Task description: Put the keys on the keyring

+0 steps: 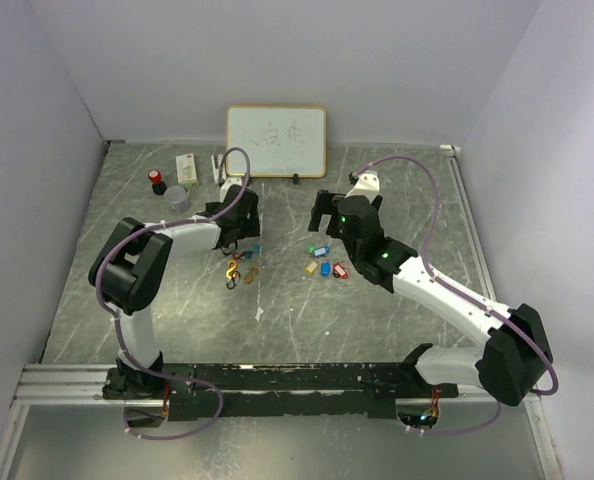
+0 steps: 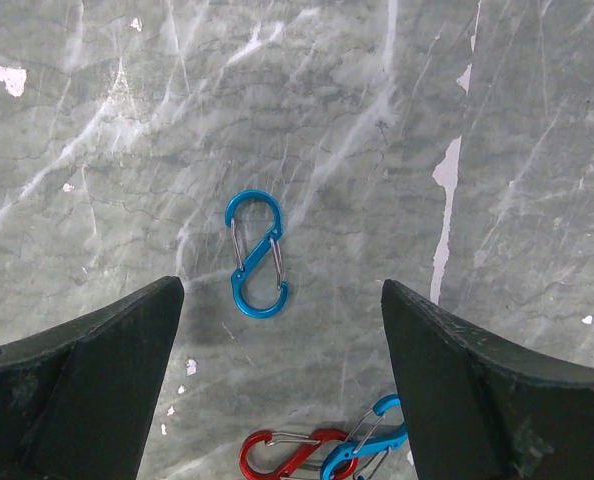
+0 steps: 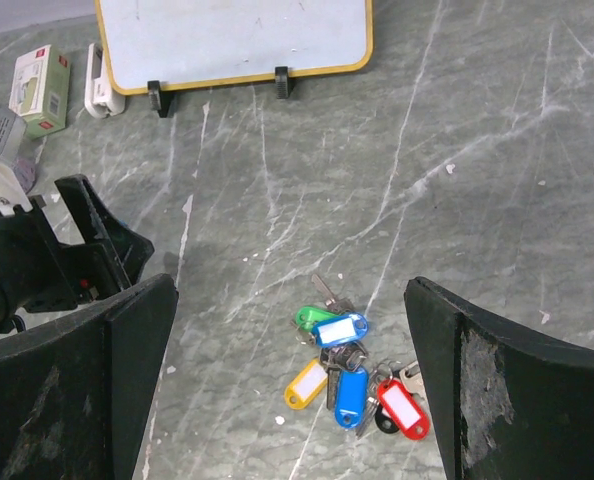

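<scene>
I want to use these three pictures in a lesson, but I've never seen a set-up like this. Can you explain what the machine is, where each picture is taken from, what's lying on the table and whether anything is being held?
These are two robot arms bolted to the near edge of a grey marbled table. The overhead picture looks down from behind them. The other two come from cameras on each wrist; the dark wedges at the sides are the fingers.

The left end effector hangs open over a blue S-shaped clip, with red and blue clips nearby. The right end effector hangs open above the keys, a bunch with blue, yellow, green and red tags. Neither holds anything.

At the back stand a small whiteboard and some small items.
</scene>
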{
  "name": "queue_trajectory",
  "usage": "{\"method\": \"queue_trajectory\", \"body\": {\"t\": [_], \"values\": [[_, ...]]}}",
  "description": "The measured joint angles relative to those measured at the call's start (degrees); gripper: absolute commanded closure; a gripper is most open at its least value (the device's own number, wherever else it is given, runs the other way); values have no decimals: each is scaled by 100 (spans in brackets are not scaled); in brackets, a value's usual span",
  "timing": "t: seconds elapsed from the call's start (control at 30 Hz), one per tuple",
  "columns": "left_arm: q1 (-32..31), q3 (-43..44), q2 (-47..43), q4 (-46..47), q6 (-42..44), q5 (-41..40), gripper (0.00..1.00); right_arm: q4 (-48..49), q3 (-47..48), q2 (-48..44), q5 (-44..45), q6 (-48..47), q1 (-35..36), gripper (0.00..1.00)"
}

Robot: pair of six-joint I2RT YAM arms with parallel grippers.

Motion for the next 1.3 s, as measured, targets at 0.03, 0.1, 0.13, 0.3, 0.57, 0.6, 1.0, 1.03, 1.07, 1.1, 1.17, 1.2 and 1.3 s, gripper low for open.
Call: {"method": "queue_trajectory", "body": {"t": [0.03,0.1,0.13,0.3,0.57,0.6,1.0,1.03,1.07,1.1,1.17,1.2,1.3], "values": [[4,0,9,17,4,2,8,0,0,0,9,0,-4,0],[22,0,24,59,22,2,9,2,0,0,13,0,-15,0],[37,0,31,81,33,4,9,2,0,0,13,0,-20,0],[125,0,74,177,70,55,11,2,0,0,15,0,-33,0],[201,0,184,291,116,157,15,2,0,2,13,0,-37,0],[201,0,197,308,127,155,16,2,0,4,13,0,-37,0],[214,4,236,328,254,105,39,2,0,17,37,4,-48,0],[221,4,236,328,256,105,42,2,0,17,37,4,-48,0],[225,4,238,328,262,101,45,4,0,17,39,4,-48,0],[229,4,245,332,267,98,46,2,0,17,44,4,-48,0],[236,9,256,334,282,81,52,2,0,17,55,4,-48,0],[238,13,256,334,289,76,55,2,0,17,55,4,-48,0],[243,13,260,339,313,59,65,2,0,17,55,7,-48,0]]}}
